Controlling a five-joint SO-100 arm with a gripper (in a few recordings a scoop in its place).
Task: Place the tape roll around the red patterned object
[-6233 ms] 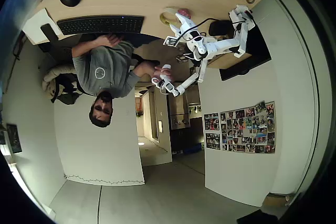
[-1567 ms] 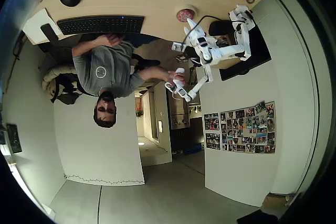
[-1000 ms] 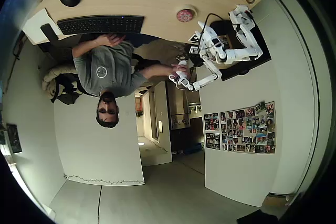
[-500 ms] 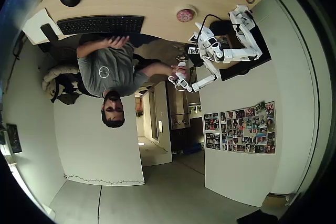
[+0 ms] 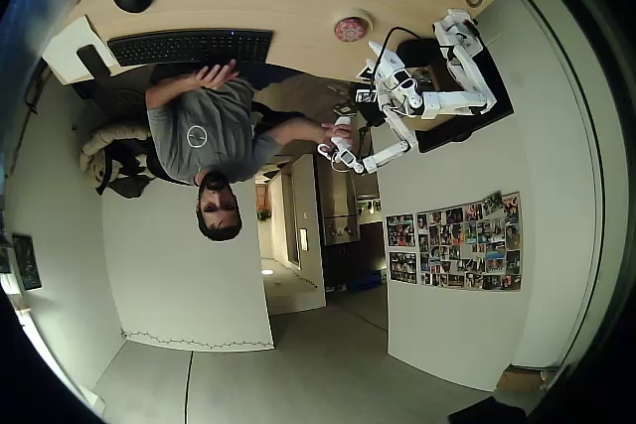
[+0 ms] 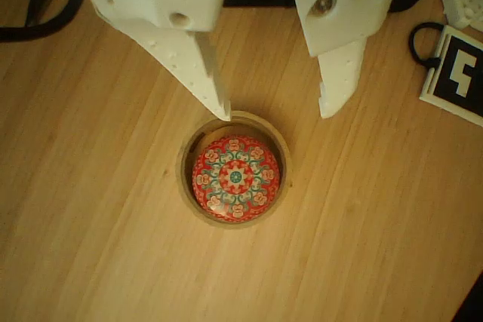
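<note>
My gripper [image 6: 275,111] hangs with its jaws spread wide and nothing between them, above the wooden table [image 6: 90,246]. Just past my fingertips [image 6: 215,92] the tape roll [image 6: 187,186] lies flat, ringed around the red patterned object [image 6: 235,177] (a dome with a floral design). Farther off, a tag with a black-and-white marker [image 6: 456,73] lies at the right edge.
</note>
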